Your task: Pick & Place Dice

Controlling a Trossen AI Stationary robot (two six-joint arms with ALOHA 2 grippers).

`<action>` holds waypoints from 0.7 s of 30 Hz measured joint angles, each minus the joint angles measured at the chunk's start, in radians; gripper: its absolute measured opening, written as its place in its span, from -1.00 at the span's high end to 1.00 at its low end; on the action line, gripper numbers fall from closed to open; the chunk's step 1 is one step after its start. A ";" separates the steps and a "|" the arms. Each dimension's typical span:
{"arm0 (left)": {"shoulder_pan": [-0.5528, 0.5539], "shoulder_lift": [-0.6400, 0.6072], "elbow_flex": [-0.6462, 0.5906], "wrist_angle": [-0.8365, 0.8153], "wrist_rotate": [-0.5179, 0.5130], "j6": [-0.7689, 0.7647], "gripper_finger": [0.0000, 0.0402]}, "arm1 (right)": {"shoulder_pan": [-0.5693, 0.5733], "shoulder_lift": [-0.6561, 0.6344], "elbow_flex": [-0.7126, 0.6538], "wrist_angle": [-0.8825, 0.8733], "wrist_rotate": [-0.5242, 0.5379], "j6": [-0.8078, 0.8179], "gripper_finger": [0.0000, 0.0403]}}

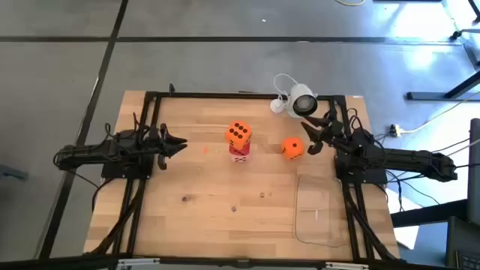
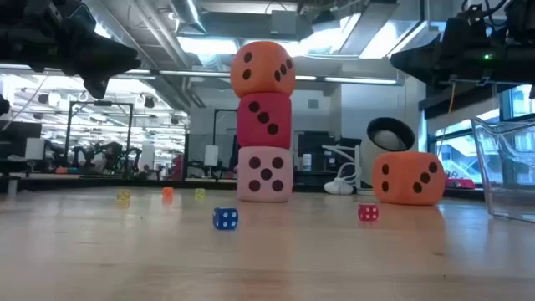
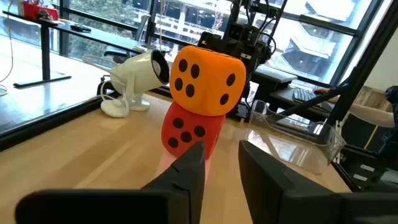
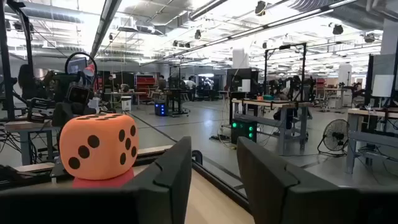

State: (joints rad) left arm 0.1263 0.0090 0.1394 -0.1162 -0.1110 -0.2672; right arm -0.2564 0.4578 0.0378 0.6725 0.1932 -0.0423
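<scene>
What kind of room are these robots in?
Probably a robotics lab or workshop: rows of workbenches with gear, a floor fan, and ceiling lamps stretch behind the wooden table.

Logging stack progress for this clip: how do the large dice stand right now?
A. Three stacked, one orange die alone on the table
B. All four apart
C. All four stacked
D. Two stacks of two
A: the pink die, red die and an orange die form one tower; the second orange die sits apart.
</scene>
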 joint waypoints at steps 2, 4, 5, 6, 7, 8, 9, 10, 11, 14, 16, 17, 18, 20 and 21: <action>0.000 0.000 0.000 0.000 0.000 0.000 0.55 | 0.000 0.000 0.000 0.000 0.000 0.000 0.36; 0.000 0.000 0.000 0.000 0.000 0.000 0.54 | 0.000 0.000 0.000 0.000 0.000 0.000 0.36; 0.000 0.000 0.000 0.000 0.000 0.000 0.54 | 0.000 0.000 0.000 0.000 0.000 0.000 0.36; 0.000 0.000 0.000 0.000 0.000 0.000 0.54 | 0.000 0.000 0.000 0.000 0.000 0.000 0.36; 0.000 0.000 0.000 0.000 0.000 0.000 0.54 | 0.000 0.000 0.000 0.000 0.000 0.000 0.36; 0.000 0.000 0.000 0.000 0.000 0.000 0.54 | 0.000 0.000 0.000 0.000 0.000 0.000 0.36; 0.000 0.000 0.000 0.000 0.000 0.000 0.54 | 0.000 0.000 0.000 0.000 0.000 0.000 0.36; 0.000 0.000 0.000 0.000 0.000 0.000 0.55 | 0.000 0.000 0.000 0.000 0.000 0.000 0.36; 0.000 0.000 0.000 0.000 0.000 0.000 0.55 | 0.000 0.000 0.000 0.000 0.000 0.000 0.36; 0.000 0.000 0.000 0.000 0.000 0.000 0.55 | 0.000 0.000 0.000 0.000 0.000 0.000 0.36; 0.000 0.000 0.000 0.000 0.000 0.000 0.54 | 0.000 0.000 0.000 0.000 0.000 0.000 0.36; 0.000 0.000 0.000 0.000 0.000 0.000 0.53 | 0.000 0.000 0.000 0.000 0.000 0.000 0.36; 0.000 0.000 0.000 0.000 0.000 0.000 0.53 | 0.000 0.000 0.000 0.000 0.000 0.000 0.36; 0.000 0.000 0.000 0.000 0.000 0.000 0.53 | 0.000 0.000 0.000 0.000 0.000 0.000 0.36; 0.000 0.000 0.000 0.000 0.000 0.000 0.53 | 0.000 0.000 0.000 0.000 0.000 0.000 0.36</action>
State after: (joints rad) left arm 0.1261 0.0090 0.1394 -0.1164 -0.1112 -0.2672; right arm -0.2564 0.4577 0.0377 0.6726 0.1932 -0.0422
